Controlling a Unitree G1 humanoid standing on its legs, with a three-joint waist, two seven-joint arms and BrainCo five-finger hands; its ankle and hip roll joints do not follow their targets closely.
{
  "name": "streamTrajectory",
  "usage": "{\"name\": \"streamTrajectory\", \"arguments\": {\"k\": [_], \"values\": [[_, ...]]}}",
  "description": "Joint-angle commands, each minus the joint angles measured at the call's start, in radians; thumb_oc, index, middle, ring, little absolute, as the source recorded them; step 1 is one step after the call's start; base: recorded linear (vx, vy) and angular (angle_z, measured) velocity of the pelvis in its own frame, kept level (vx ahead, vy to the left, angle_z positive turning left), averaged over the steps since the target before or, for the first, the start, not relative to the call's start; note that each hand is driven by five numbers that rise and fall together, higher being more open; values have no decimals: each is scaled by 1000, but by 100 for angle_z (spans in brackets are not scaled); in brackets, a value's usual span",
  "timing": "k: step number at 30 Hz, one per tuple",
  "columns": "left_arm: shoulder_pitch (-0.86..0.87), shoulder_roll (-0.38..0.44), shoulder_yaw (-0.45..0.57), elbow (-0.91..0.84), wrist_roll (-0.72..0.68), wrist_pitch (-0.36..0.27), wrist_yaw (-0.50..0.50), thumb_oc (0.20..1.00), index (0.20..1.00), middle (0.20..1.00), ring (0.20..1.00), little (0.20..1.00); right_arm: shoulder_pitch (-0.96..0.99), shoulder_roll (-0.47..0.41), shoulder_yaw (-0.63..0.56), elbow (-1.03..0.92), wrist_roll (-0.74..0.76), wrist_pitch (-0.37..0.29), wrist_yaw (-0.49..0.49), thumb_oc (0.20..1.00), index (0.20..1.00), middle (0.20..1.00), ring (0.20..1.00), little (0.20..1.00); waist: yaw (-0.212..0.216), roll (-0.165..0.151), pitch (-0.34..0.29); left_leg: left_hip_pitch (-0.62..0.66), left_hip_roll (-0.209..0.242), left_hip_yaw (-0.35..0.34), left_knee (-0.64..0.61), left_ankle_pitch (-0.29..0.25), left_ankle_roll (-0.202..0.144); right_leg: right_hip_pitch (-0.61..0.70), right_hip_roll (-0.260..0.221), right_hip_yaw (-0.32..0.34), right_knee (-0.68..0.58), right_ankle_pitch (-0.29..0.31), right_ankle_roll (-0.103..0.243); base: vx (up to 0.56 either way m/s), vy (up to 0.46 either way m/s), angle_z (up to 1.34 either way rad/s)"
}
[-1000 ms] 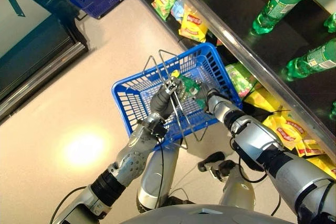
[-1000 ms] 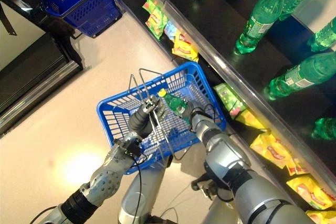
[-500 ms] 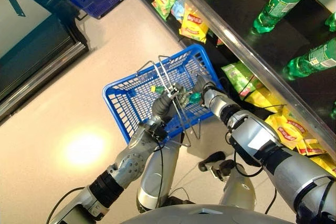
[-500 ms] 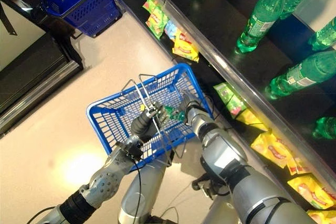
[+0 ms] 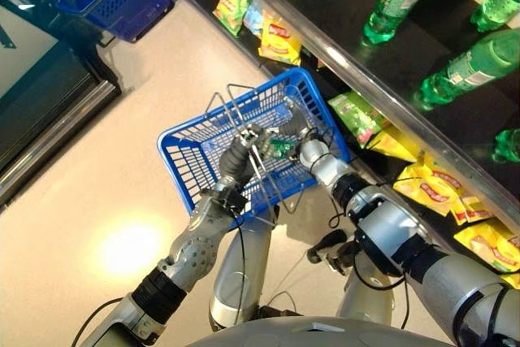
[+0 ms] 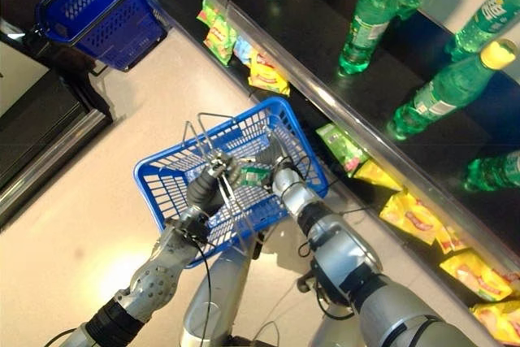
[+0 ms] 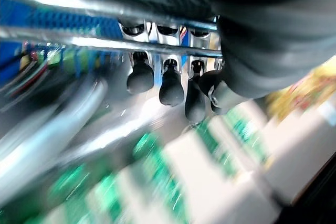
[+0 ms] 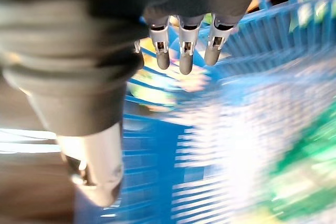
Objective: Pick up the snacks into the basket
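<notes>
Green soda bottle (image 5: pixel 279 146) lies inside the blue plastic basket (image 5: pixel 195 156). I see left hand (image 5: pixel 240 154) curled round its wire handles (image 7: pixel 79 41); right hand (image 5: pixel 299 134) over basket, fingers straight.

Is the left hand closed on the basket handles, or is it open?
Closed. The left hand has its fingers curled over the two wire handles of the blue basket.
</notes>
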Motion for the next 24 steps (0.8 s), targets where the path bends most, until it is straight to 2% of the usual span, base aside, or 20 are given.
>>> {"name": "streamTrajectory", "arguments": {"k": [1, 2, 3, 7, 8, 9, 10, 17, 19, 20, 24], "values": [[8, -24, 94, -143, 88, -142, -51, 200, 200, 200, 200, 200, 118, -105, -6, -157, 37, -79, 88, 1000, 1000, 1000, 1000, 1000, -13, -14, -54, 11, 13, 62, 61, -107, 52, -24, -5, 35, -76, 203, 105, 19, -1, -19], [10, -25, 94, -143, 88, -142, -51, 200, 200, 200, 200, 200, 121, -108, -6, -161, 37, -77, 89, 1000, 1000, 1000, 1000, 1000, -14, -13, -55, 12, 12, 61, 61, -107, 52, -24, -6, 35, -76, 203, 106, 34, 0, -12], [30, -28, 123, -120, 86, -151, -51, 200, 200, 200, 200, 200, 195, -163, -14, -237, 50, -89, 122, 1000, 1000, 1000, 1000, 1000, -29, -22, -60, 26, 17, 64, 58, -110, 51, -11, -5, 35, -84, 204, 107, 30, 2, -9], [45, -45, 176, -31, 121, -159, -46, 200, 200, 200, 200, 200, 296, -245, -46, -308, 47, -97, 167, 1000, 1000, 1000, 1000, 1000, -55, -38, -79, 82, 31, 73, 35, -111, 46, 40, 3, 40, -118, 213, 111, 18, 12, -20], [42, -53, 183, -14, 124, -160, -47, 200, 200, 200, 200, 200, 308, -254, -53, -313, 49, -98, 174, 1000, 1000, 1000, 1000, 1000, -60, -39, -83, 88, 30, 79, 12, -78, 53, 47, 7, 29, -144, 239, 96, 39, 18, -14], [44, -58, 191, 10, 136, -160, -47, 200, 200, 200, 200, 200, 324, -260, -61, -316, 51, -101, 181, 1000, 1000, 1000, 1000, 1000, -65, -42, -86, 111, 32, 76, 18, -106, 45, 67, 9, 42, -140, 223, 112, -48, 25, -11], [42, -58, 190, 10, 136, -160, -48, 200, 200, 200, 200, 200, 323, -261, -63, -316, 51, -101, 181, 1000, 1000, 1000, 1000, 1000, -66, -42, -86, 103, 30, 80, 4, -77, 53, 63, 8, 30, -155, 243, 97, 26, 13, -20], [37, -108, 233, 140, 163, -146, -61, 200, 200, 200, 200, 200, 384, -262, -95, -260, 48, -91, 221, 1000, 1000, 1000, 1000, 1000, -98, -60, -128, 238, 29, 89, -119, -44, 40, 211, 33, 17, -304, 296, 112, 42, 14, -6], [41, -128, 248, 200, 176, -139, -68, 200, 200, 200, 200, 200, 399, -254, -98, -216, 44, -83, 239, 1000, 1000, 1000, 1000, 1000, -109, -64, -159, 304, 25, 103, -208, -20, 38, 269, 47, 26, -399, 334, 123, 84, 50, -9], [40, -128, 248, 201, 176, -139, -69, 200, 200, 200, 200, 200, 398, -254, -98, -216, 44, -83, 239, 1000, 1000, 1000, 1000, 1000, -109, -64, -157, 309, 25, 103, -212, -18, 38, 274, 48, 26, -402, 336, 124, 94, 71, -10], [62, -170, 292, 332, 218, -136, -75, 200, 200, 200, 200, 200, 418, -209, -104, -33, 52, -58, 269, 1000, 1000, 1000, 1000, 1000, -131, -60, -223, 455, -10, 151, -419, 44, 35, 364, 67, 60, -597, 430, 156, 130, 116, -22]]}}
